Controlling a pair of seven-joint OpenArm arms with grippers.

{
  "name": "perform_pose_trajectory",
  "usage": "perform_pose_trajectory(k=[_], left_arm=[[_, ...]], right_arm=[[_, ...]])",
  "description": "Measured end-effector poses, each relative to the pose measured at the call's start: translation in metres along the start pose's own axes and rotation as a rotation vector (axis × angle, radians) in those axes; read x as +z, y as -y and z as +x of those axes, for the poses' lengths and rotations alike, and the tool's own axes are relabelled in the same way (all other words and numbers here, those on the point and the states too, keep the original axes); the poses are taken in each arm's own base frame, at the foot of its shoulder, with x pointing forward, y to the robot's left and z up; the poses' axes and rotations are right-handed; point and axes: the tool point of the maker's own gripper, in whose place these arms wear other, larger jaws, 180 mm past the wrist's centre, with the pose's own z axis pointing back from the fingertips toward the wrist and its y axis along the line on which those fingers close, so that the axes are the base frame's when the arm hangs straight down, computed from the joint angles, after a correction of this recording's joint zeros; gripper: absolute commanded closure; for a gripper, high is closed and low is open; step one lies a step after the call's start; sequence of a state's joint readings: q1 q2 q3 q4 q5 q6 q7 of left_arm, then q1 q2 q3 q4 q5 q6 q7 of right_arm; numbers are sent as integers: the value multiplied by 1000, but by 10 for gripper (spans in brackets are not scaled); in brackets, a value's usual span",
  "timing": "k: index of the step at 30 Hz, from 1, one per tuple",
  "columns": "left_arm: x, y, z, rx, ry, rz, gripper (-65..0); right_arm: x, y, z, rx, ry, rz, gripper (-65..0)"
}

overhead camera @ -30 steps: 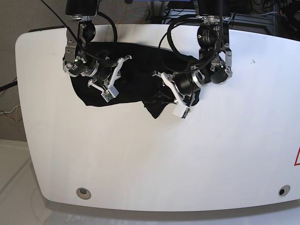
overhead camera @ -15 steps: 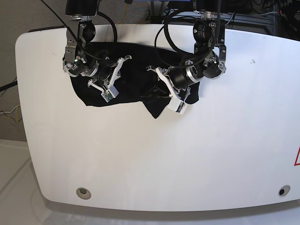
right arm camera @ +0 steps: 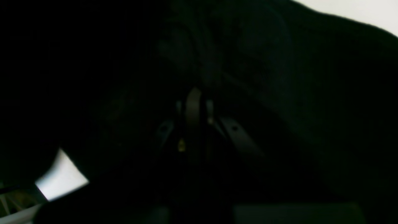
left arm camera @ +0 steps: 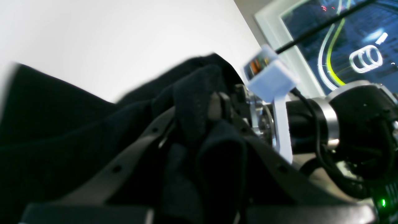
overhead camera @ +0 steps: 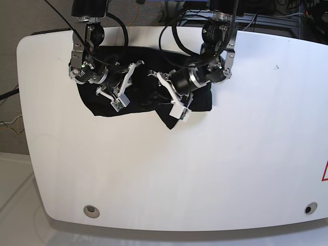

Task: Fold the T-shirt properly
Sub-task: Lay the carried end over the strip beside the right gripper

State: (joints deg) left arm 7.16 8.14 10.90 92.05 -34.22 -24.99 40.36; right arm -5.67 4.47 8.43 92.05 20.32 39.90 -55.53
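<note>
My left gripper (left arm camera: 214,107) is clamped on a bunched fold of the T-shirt (overhead camera: 102,105); my right gripper (right arm camera: 194,107) is closed, buried in cloth. The shirt lies crumpled along the table's (overhead camera: 205,169) far edge, long axis side to side, its loose corner nearer my left arm.

Both arms are mostly black motor housings with bare silver metal brackets and rings, plus thick black cables looping off the tops. The left hand (overhead camera: 163,97) and right hand (overhead camera: 114,95) carry white printed parts. The left wrist view shows dark finger bars with small screw holes and a tiny green LED at 4 o'clock.
</note>
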Motion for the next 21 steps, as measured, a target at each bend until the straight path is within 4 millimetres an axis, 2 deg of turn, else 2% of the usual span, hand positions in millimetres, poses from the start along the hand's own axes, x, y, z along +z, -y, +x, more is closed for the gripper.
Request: perform_pose_trajectory(k=[6,9,13,16,18,21], left_arm=[[-4,3,-8,-18,3,2,-48],[-5,4,-14,-26,-13,5,-150],[-6,6,-16,-18,-19,7,-380],[-6,6,-15,-14,-12,5,-503],[-5,7,-14,-18,-8,6,-553],[-2,9,-7,-24,14,7,-571]], right_arm=[[0,0,-1,-2,-1,1,0],[0,-1,-3,-6,2,2,0],[0,-2,-3,-12,12,5,0],[0,-3,-3,-14,14,7,0],[0,-2,-3,-13,12,7,0],[0,-2,-4,-14,11,7,0]])
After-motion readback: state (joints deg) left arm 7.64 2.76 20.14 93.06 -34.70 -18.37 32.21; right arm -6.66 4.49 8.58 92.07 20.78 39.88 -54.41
